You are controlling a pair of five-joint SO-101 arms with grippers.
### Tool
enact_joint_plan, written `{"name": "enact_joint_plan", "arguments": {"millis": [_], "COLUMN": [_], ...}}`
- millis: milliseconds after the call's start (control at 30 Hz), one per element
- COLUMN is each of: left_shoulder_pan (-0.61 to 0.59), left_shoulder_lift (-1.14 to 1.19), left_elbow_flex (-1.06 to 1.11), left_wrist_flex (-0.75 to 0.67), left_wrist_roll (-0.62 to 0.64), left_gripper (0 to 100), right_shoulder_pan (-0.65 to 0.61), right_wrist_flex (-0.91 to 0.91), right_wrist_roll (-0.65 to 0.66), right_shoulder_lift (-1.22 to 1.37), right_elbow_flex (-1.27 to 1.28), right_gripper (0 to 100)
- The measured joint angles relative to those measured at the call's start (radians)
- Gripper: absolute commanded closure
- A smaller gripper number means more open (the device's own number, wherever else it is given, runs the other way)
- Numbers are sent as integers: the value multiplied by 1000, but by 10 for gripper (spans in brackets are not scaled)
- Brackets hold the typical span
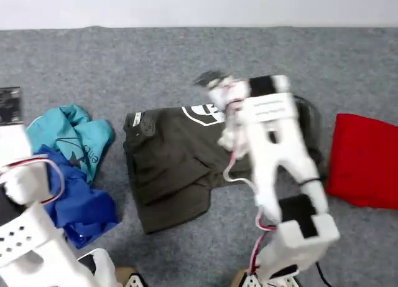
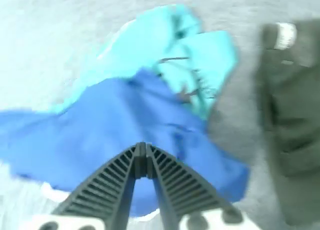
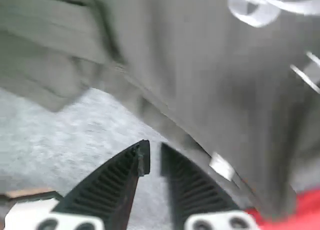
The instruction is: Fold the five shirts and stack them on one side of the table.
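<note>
The dark shirt [image 1: 171, 169] lies mid counter [image 1: 93, 56], partly under the right arm [image 1: 273, 150]. The blue shirt [image 1: 84, 206] and teal shirt [image 1: 78, 134] sit left of it, red shirt [image 1: 364, 159] right. Left jaws are together, right jaws slightly apart

Red shirt [image 1: 364, 162] cut off at view's edge — dark shirt [image 1: 171, 169] partly hidden behind right arm [image 1: 277, 156], itself blurred.
</note>
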Motion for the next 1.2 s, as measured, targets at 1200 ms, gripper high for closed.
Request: {"name": "enact_joint_plan", "arguments": {"millis": [1200], "left_shoulder_pan": [-192], "left_shoulder_lift": [-3], "left_elbow_flex": [120], "left_wrist_flex": [-20], "left_wrist_roll": [0], "left_gripper": [994], "right_shoulder_pan": [-288], "right_wrist_flex": [37], "right_wrist_roll": [-81], "right_shoulder_lift": [566], "right_elbow_flex": [-436], "right_gripper": [987]}}
